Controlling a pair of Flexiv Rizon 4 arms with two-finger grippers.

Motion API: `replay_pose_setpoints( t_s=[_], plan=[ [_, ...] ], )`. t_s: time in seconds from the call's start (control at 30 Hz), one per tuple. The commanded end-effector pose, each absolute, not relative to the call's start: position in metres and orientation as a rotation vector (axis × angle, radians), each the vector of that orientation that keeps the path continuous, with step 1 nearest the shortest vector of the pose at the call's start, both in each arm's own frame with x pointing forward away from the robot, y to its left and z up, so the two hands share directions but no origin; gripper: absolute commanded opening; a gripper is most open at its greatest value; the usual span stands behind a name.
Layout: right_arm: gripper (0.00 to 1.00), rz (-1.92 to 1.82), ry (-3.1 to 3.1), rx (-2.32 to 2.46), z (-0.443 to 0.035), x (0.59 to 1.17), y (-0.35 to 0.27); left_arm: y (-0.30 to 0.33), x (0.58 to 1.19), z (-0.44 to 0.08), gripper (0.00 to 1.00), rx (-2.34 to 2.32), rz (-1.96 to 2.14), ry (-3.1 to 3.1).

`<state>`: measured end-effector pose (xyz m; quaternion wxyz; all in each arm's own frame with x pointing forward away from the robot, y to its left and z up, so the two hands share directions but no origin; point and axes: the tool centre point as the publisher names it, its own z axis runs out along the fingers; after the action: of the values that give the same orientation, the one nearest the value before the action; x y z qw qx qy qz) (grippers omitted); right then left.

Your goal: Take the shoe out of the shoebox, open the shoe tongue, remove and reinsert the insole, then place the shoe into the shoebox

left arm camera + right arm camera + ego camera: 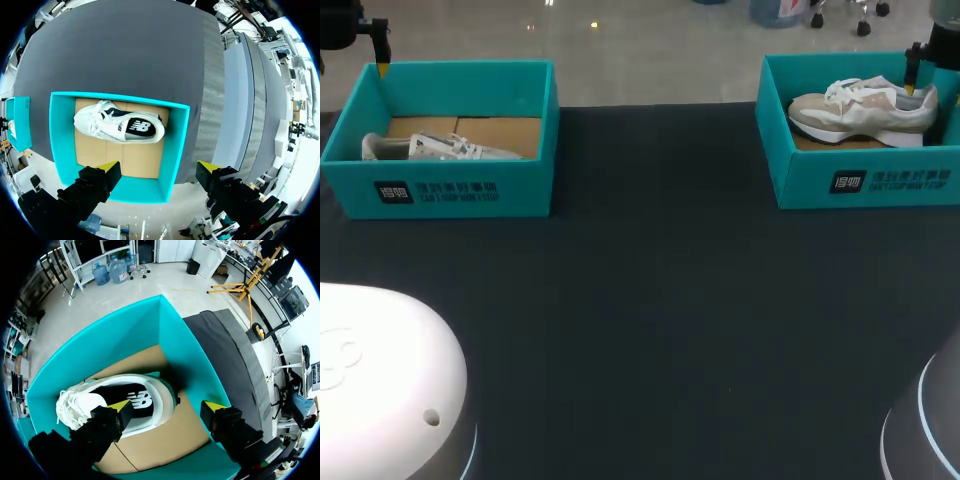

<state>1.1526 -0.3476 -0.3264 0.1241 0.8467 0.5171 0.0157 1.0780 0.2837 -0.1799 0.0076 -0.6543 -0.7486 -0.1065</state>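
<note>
**Teal boxes loaded; both grippers spread overhead**

Dark grey cloth covers the table (650,280) from edge to edge; it is matte and finely textured, and its middle carries nothing. I read two teal cartons at the far corners: the left shoebox (440,190) and the right shoebox (865,180); they stand well apart, each with its printed wall facing me. Both are lined with a brown cardboard floor (135,160).

The white shoe (120,127) lies sole down on the floor of the left shoebox, its dark insole and laces showing; the beige shoe (865,108) sits inside the right shoebox, sole down, toe toward the table's centre.

The left gripper (159,166) hangs above the far edge of the left shoebox; its fingers are spread wide and hold nothing; one yellow tip is over the box's interior, the other is outside its wall. The white shoe lies ahead of the fingers, clear of them.

The right gripper (167,405) sits low over the right shoebox; its fingers are likewise spread and grip nothing; one tip is over the heel end of the beige shoe, the other over the bare cardboard beside the wall; I cannot tell whether the first tip touches the shoe.
</note>
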Motion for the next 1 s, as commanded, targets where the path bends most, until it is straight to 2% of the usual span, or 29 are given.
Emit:
replay_pose_setpoints(
  t_s=[0.03, 0.17, 0.2, 0.23, 0.33, 0.4, 0.6, 1.0],
  plan=[
    [0.64, 0.019, 1.519, 2.486, -0.335, 1.163, -0.348, 0.284, 1.077, -0.179, 1.0, -2.044, -0.335, -2.338],
    [0.58, 0.004, 1.528, 2.487, -0.343, 1.167, -0.348, 0.284, 1.077, -0.179, 1.0, -2.044, -0.335, -2.338],
    [0.5, 0.001, 1.531, 2.486, -0.345, 1.167, -0.348, 0.284, 1.077, -0.179, 1.0, -2.044, -0.335, -2.338],
    [0.49, -0.002, 1.532, 2.484, -0.347, 1.167, -0.348, 0.284, 1.077, -0.179, 1.0, -2.044, -0.335, -2.338],
    [0.49, -0.009, 1.527, 2.487, -0.35, 1.169, -0.351, 0.284, 1.077, -0.179, 1.0, -2.044, -0.335, -2.338],
    [0.55, -0.021, 1.523, 2.489, -0.353, 1.169, -0.352, 0.284, 1.077, -0.179, 1.0, -2.044, -0.335, -2.338],
    [0.57, -0.031, 1.516, 2.487, -0.355, 1.17, -0.358, 0.284, 1.077, -0.179, 1.0, -2.044, -0.335, -2.338],
    [0.56, -0.082, 1.536, 2.51, -0.387, 1.164, -0.359, 0.284, 1.077, -0.179, 1.0, -2.044, -0.335, -2.338]
  ],
)
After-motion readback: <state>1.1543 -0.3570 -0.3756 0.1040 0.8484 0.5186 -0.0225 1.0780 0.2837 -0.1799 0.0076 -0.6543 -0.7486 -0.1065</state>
